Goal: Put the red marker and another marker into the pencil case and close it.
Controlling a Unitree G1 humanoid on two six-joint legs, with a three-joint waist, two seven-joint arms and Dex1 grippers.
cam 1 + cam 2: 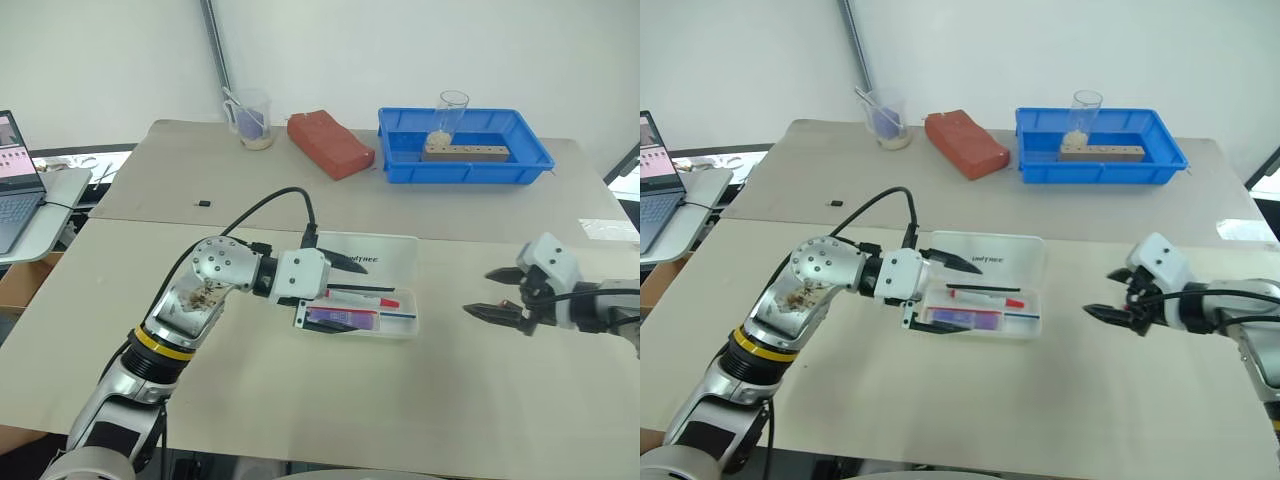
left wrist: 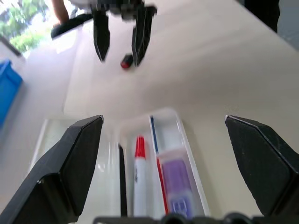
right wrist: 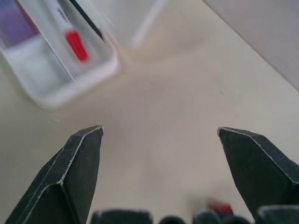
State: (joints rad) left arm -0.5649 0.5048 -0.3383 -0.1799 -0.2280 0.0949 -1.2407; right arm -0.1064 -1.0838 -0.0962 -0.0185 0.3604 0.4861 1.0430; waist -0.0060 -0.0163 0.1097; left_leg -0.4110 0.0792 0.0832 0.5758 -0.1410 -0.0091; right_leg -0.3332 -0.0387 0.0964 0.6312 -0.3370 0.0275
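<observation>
The pencil case (image 1: 398, 250) lies open mid-table, its lid flat behind the tray. Inside the tray are the red marker (image 1: 372, 299), with a white barrel and red cap, and the chunky purple marker (image 1: 345, 320), alongside thin black, red and blue pens. My left gripper (image 1: 346, 295) hovers open over the tray's left end, holding nothing. In the left wrist view the red marker (image 2: 139, 164) and the purple marker (image 2: 177, 183) lie between its fingers (image 2: 70, 158). Well to the right of the case, my right gripper (image 1: 492, 293) hangs open and empty above a small red item on the table.
At the back of the table stand a blue bin (image 1: 462, 176) holding a glass (image 1: 452, 108) and a wooden block, a red brick (image 1: 330, 144) and a clear measuring cup (image 1: 250, 118). A laptop (image 1: 14, 185) sits far left. A small black item (image 1: 203, 203) lies on the table.
</observation>
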